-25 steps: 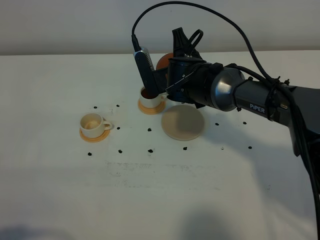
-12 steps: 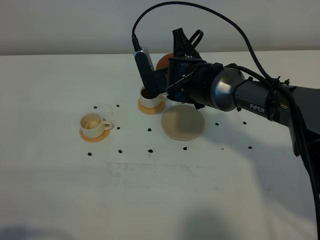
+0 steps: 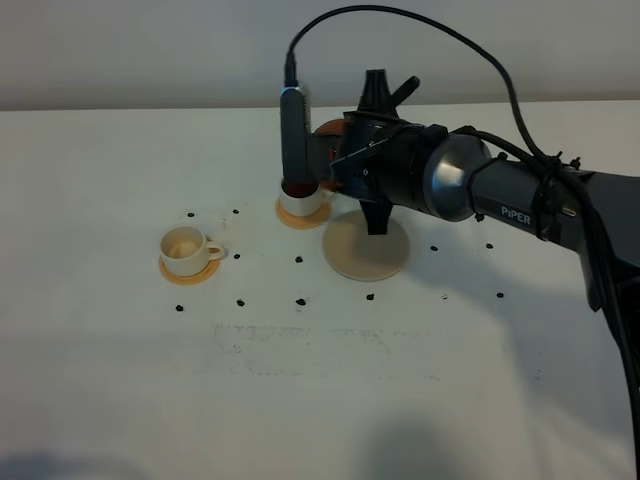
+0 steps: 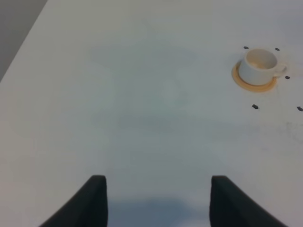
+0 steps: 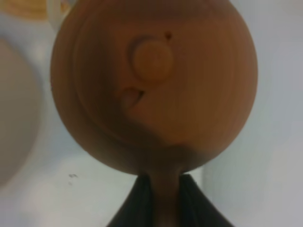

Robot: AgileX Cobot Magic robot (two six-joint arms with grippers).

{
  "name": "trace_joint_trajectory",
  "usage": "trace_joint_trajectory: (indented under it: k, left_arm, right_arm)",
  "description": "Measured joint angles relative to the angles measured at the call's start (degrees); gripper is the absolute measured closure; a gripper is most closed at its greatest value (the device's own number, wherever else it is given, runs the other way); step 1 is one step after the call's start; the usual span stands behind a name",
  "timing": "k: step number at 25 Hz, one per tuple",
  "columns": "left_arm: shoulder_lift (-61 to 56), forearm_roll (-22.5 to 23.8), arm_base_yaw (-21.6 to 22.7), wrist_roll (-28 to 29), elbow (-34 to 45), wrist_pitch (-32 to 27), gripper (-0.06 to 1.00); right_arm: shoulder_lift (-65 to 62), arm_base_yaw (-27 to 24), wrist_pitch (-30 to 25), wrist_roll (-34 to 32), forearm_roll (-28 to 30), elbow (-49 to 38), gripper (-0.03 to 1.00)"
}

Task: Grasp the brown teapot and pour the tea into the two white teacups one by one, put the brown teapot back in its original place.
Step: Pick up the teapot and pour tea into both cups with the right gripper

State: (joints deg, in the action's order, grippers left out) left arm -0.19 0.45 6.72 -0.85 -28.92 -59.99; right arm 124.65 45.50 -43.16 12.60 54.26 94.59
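Observation:
The brown teapot (image 5: pixel 154 85) fills the right wrist view from above, lid knob (image 5: pixel 151 56) up. My right gripper (image 5: pixel 165 201) is shut on its loop handle. In the high view only a sliver of the teapot (image 3: pixel 327 129) shows behind the wrist, held above and just behind one white teacup (image 3: pixel 300 197), which holds dark tea and sits on an orange coaster. The other white teacup (image 3: pixel 185 247) (image 4: pixel 259 65) looks pale inside. The beige disc (image 3: pixel 365 250), the original place, lies bare under the arm. My left gripper (image 4: pixel 158 203) is open over bare table.
Small black marks (image 3: pixel 301 300) dot the white table around the cups and the disc. The right arm (image 3: pixel 500 195) stretches in from the right edge, with its cable looping above. The table's left edge (image 4: pixel 21 40) shows in the left wrist view.
The right wrist has rolled back, bringing the teapot from a tilt over the filled cup toward level and slightly to the right. The left gripper has not moved.

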Motion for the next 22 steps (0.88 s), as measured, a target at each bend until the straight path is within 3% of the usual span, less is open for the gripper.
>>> trace_joint_trajectory:
  k: [14, 22]
  left_arm:
    - [0.0, 0.0, 0.0, 0.0, 0.0, 0.0, 0.45]
    - [0.0, 0.0, 0.0, 0.0, 0.0, 0.0, 0.45]
  right_arm:
    - [-3.2, -9.4, -0.8, -3.1, -27.5, 5.5, 0.88]
    - [-3.0, -14.4, -1.3, 0.9, -41.3, 7.6, 0.88]
